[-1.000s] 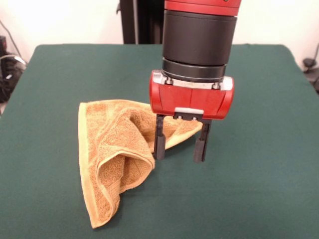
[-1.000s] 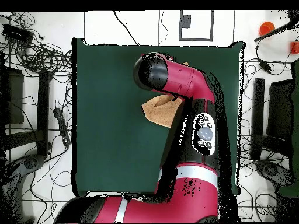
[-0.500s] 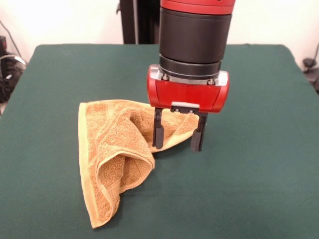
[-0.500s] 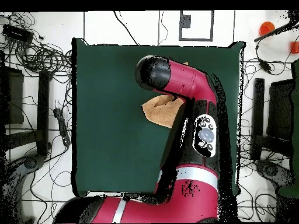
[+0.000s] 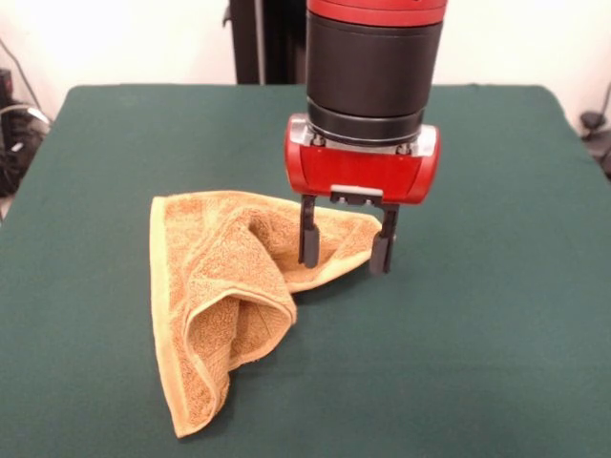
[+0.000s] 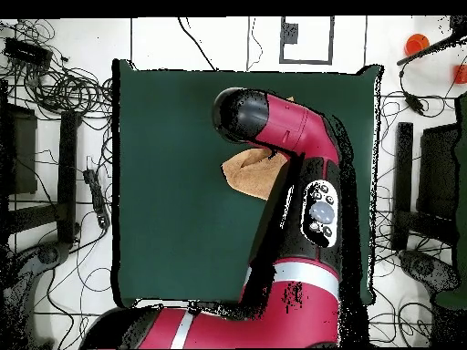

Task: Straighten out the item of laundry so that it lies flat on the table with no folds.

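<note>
Open gripper [image 5: 345, 250], its 2 fingers straddling a corner of the crumpled towel [image 5: 224, 296] on the table [image 5: 496, 324], gripping nothing.

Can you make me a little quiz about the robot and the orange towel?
1. True or false: the towel lies flat with no folds.
2. The gripper is: A) open, B) shut on the towel, C) out of sight.
3. What colour is the table?

Key: 1 false, it is bunched and folded over. 2 A, its fingers stand apart over the towel's corner. 3 dark green.
</note>
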